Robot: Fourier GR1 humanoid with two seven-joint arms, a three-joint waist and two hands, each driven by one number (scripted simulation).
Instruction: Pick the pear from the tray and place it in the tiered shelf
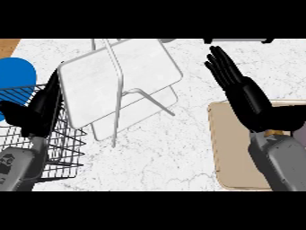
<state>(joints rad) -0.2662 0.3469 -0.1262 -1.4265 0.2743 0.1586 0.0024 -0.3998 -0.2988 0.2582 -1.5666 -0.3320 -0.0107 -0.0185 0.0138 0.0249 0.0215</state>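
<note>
Tiered shelf (119, 85) bare, right hand (258, 105) open over tray (231, 148)

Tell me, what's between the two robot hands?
In the head view, the white tiered shelf stands on the marble counter between the left robot hand and right robot hand.

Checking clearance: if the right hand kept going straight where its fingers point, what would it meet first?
The right hand points up the white marble counter; only bare counter lies ahead, then probably the dark object at the far edge.
</note>
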